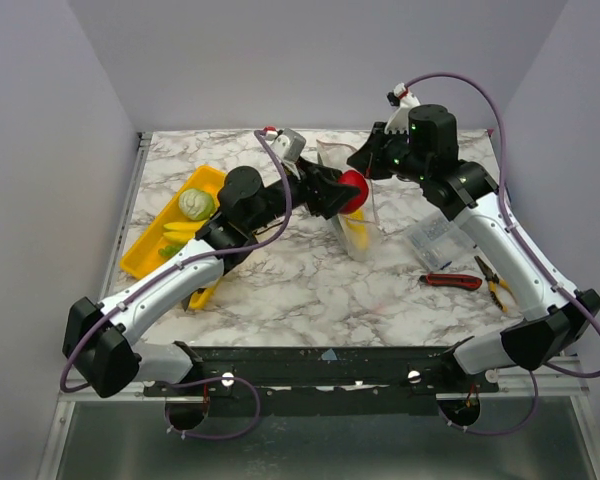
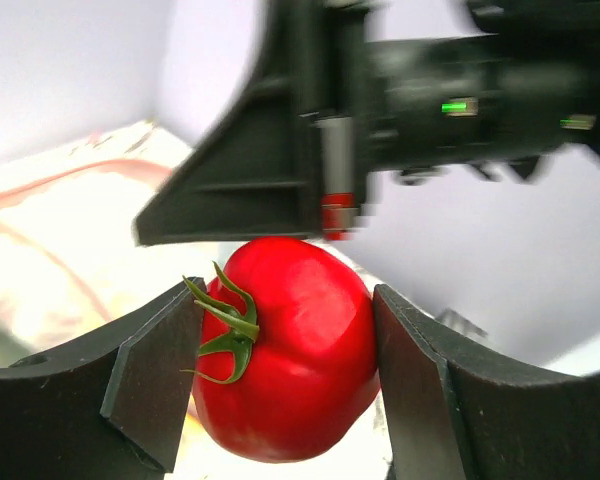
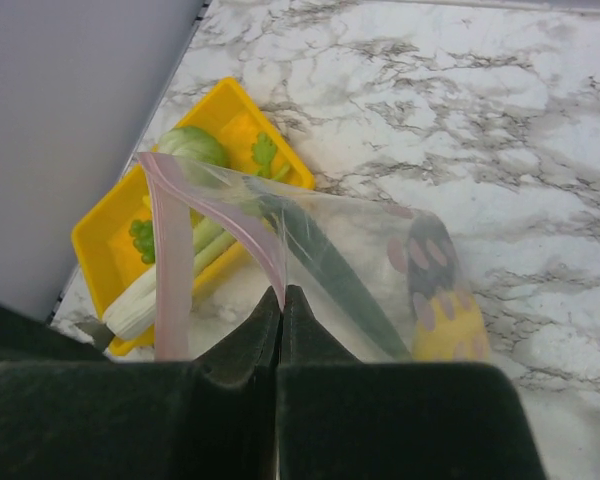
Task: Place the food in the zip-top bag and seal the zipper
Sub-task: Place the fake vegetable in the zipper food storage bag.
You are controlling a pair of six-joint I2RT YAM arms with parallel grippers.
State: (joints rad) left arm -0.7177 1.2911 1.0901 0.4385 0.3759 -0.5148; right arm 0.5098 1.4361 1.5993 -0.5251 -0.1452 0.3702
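**Gripping a tomato at the bag's mouth**

Clamped between the fingers of the left gripper [image 2: 280, 390]: a red tomato [image 2: 290, 340], hanging beside the right gripper [image 3: 281, 310] and above the clear bag [image 3: 370, 250]. Right fingers pressed together on the bag's rim near the pink zipper [image 3: 168, 270]; yellow piece [image 3: 450, 335] and long green piece [image 3: 325, 265] seemingly inside. Could bounce off the floppy rim if dropped off-centre, or knock the rim out of that thin pinch.

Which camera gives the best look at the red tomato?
Left wrist: the tomato is large in the frame, green stem visible, held in the left gripper. Top external shows only a small red blob by the bag; right wrist doesn't show it.
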